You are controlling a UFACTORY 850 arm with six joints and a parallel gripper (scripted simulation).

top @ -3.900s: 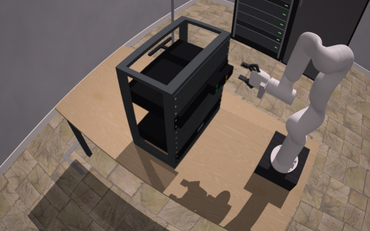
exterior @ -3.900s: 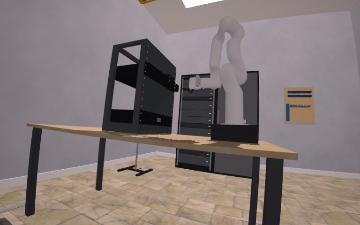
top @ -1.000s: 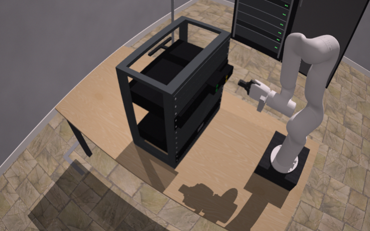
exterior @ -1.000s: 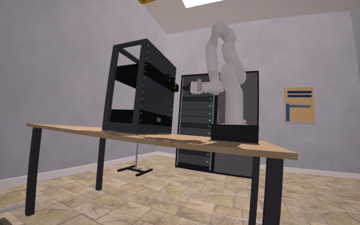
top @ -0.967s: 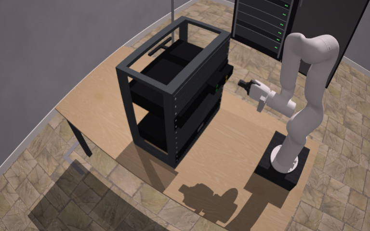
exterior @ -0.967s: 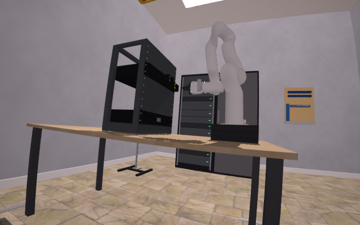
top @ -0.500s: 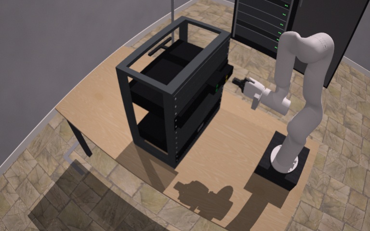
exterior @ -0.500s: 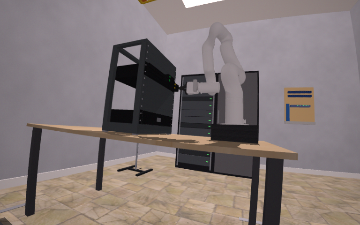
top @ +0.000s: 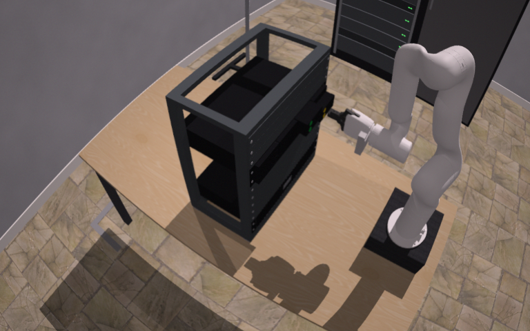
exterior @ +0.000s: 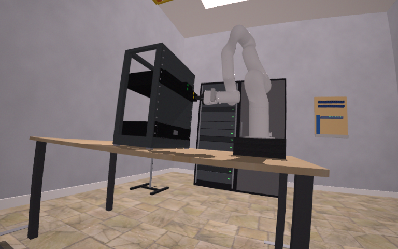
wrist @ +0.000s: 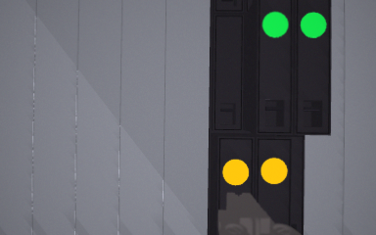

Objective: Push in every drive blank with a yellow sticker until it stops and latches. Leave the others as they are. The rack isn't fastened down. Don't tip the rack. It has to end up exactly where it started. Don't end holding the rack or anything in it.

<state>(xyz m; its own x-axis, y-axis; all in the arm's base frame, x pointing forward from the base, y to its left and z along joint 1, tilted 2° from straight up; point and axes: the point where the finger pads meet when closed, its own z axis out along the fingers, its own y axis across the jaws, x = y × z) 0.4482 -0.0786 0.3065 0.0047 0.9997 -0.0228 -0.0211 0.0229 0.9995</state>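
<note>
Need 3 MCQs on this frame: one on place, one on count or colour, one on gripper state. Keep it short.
1. Where does the rack stand?
A. on the floor
B. on the wooden table
C. on the arm's black pedestal

2. How many yellow stickers show in the wrist view?
A. one
B. two
C. four

3. How do the jaws of the gripper stand?
A. shut on nothing
B. wide open
C. shut on a drive blank

Key:
1 B, the rack's feet rest on the table top in the top and exterior views.
2 B, two yellow stickers sit side by side below two green stickers.
3 A, the jaws are closed together, pointing at the yellow-sticker drive blanks with nothing between them.
</note>
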